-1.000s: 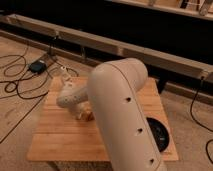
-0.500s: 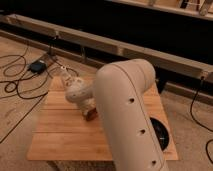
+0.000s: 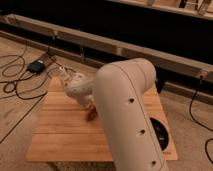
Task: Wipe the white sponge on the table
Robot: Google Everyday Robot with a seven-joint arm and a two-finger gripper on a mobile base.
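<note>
The light-wood slatted table fills the middle of the camera view. My big white arm crosses it from the lower right, and its forearm ends over the back-left part of the top. The gripper reaches down to the table there, just beside a dark reddish-brown oval object. The white sponge is hidden from view; it may be under the wrist or behind the arm.
A clear slim bottle stands near the table's back-left corner. A black bowl sits at the right, half hidden by my arm. Cables and a small black box lie on the floor to the left. A long rail runs behind.
The wrist has shifted a little to the right along the back of the table. The arm's upper link still covers part of the table's right side.
</note>
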